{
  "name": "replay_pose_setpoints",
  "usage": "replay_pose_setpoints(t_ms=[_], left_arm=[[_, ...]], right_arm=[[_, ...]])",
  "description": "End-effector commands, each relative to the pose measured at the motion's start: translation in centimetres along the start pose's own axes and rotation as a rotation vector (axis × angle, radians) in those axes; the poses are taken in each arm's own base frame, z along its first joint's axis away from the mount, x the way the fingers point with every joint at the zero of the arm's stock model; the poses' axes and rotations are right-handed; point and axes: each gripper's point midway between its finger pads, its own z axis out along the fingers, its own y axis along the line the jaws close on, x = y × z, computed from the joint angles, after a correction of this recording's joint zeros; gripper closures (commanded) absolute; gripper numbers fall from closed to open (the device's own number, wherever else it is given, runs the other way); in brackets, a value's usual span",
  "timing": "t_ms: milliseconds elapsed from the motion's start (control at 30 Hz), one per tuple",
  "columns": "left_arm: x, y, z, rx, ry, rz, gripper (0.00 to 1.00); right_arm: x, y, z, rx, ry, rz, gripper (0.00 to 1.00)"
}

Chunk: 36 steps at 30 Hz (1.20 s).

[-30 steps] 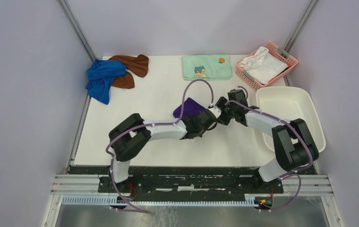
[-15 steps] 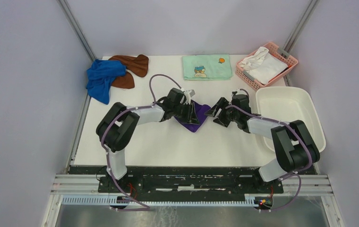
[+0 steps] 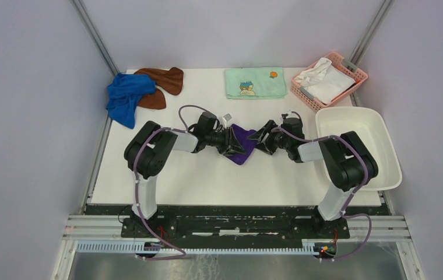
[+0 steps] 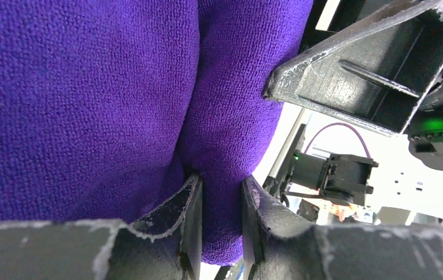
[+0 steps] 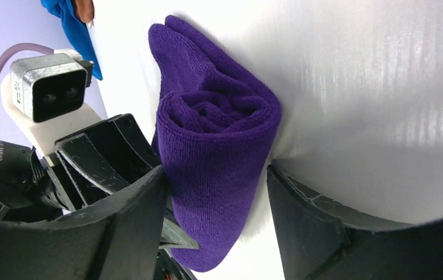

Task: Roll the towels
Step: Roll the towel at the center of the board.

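- Top view: the purple towel [image 3: 241, 147] lies about the middle of the desk [image 3: 196, 175], bunched up between my two arms.
- Top view: the left pincer [image 3: 229, 142] reaches in from 9 o'clock onto the towel's left edge. The right pincer [image 3: 257, 140] comes in from 3 o'clock at its right edge. The two are near each other, with purple showing between them.
- Top view: the blue towel [image 3: 125, 96] lies in a loose heap at the 10 o'clock corner, spilling over the desk's left edge. It overlaps the rust-brown towel [image 3: 164, 80], which sits on its 2 o'clock side. Neither is rolled.
- Top view: a green cartoon-print towel [image 3: 255, 82] lies flat at 12 o'clock. A pink basket [image 3: 356, 74] holding a white cloth [image 3: 324, 79] sits toward 1 o'clock, and a white tub [image 3: 376, 125] at 3 o'clock.
- Left wrist view: purple terry fills most of the frame. My left jaws are nearly together, clenched on a fold of the purple towel that runs between them. At 2 o'clock, the tip of one right jaw rests against the cloth.
- Right wrist view: I see the towel end-on with its spiral showing and a looser part running toward 12 o'clock. My right jaws stand wide on either side of the roll. One touches the cloth and the other shows a sliver of desk beside it, so the right pincer is released. The left pincer sits at 8 o'clock, behind the roll.
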Motion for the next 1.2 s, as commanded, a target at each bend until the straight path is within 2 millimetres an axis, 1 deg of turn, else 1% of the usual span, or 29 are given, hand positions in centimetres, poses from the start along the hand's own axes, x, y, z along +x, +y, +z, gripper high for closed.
replay_pose_setpoints(t_ms=[0,133,200,300,367,433,500,600,667,700,767,933,967,1067,1167], left_arm=[[1.5,1.2,0.6,0.015,0.056,-0.121,0.82],[1.8,1.6,0.7,0.004,0.060,-0.135,0.79],[1.9,1.6,0.5,-0.005,0.058,-0.134,0.74],[1.7,1.8,0.0,-0.047,0.039,-0.114,0.62],[1.6,1.9,-0.6,-0.093,0.017,-0.093,0.53],[1.4,1.8,-1.4,-0.138,-0.014,-0.067,0.47],[1.2,1.3,-2.4,-0.179,-0.055,-0.024,0.42],[0.8,0.9,-3.8,-0.317,-0.120,0.078,0.36],[0.6,0.1,-4.6,-0.409,-0.161,0.172,0.31],[0.8,-0.8,-4.9,-0.456,-0.188,0.234,0.29],[0.5,-2.1,-5.6,-0.553,-0.256,0.343,0.26],[0.0,-5.5,-6.5,-0.757,-0.438,0.608,0.22],[0.1,-6.3,-6.5,-0.788,-0.469,0.661,0.22],[0.5,-8.2,-5.5,-0.835,-0.516,0.798,0.22],[0.9,-9.0,-3.9,-0.879,-0.518,0.908,0.23]], right_arm=[[0.1,-0.9,1.2,0.009,0.007,0.013,0.32],[0.8,-2.8,1.8,0.090,0.033,0.007,0.43],[1.1,-3.8,1.9,0.145,0.046,0.001,0.48],[1.4,-5.0,1.5,0.238,0.062,-0.009,0.54],[1.8,-5.8,0.7,0.325,0.081,-0.023,0.57],[1.7,-5.8,0.0,0.391,0.080,-0.052,0.59],[1.4,-5.6,-0.9,0.452,0.072,-0.088,0.60],[1.1,-5.1,-1.8,0.524,0.060,-0.126,0.60],[0.9,-4.5,-2.2,0.549,0.053,-0.143,0.61],[0.8,-4.4,-2.3,0.562,0.051,-0.147,0.61],[0.8,-4.1,-2.6,0.583,0.051,-0.157,0.61],[0.9,-4.0,-2.8,0.619,0.052,-0.161,0.61],[0.9,-4.1,-2.9,0.623,0.054,-0.160,0.61],[1.1,-4.2,-2.8,0.628,0.056,-0.153,0.61],[1.4,-4.4,-2.6,0.627,0.068,-0.139,0.60]])
